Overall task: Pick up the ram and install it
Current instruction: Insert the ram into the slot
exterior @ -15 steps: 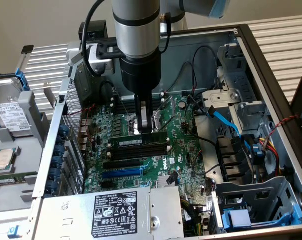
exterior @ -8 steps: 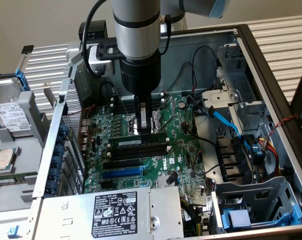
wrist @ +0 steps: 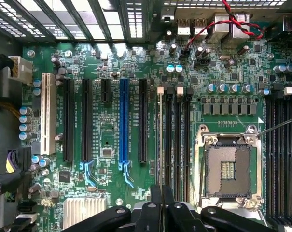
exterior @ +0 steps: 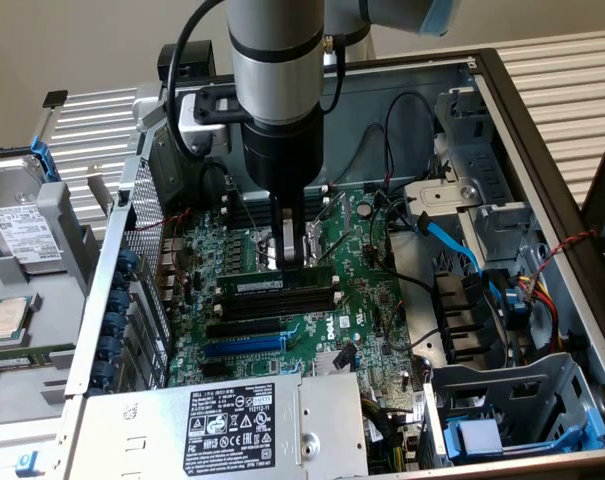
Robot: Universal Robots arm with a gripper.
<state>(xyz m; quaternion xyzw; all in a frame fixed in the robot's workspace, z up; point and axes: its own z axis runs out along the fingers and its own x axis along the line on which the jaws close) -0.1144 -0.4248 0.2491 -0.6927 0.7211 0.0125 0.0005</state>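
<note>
Ram [exterior: 274,286] broadside in exterior view, a thin edge-on strip in wrist view, clamped in the gripper [exterior: 294,260].

free: above motherboard [exterior: 367,300] beside tool [exterior: 294,262]; blocked: power supply [exterior: 232,420], blue cable [exterior: 452,240]

Board [wrist: 112,140] deep green, tiny silver dots all over. Blue slot [wrist: 124,121], white slot [wrist: 48,113], other slots [wrist: 68,121] blk. Ram [exterior: 272,286] green w/ white label. Gripper [wrist: 160,205] blk. Wires [wrist: 232,21] red + blk, twisted. Heatsink [wrist: 85,211] silver, ribbed. Cable [exterior: 452,240] light blue, case [exterior: 542,130] grey. Sticker [exterior: 237,425] blk, white print.
</note>
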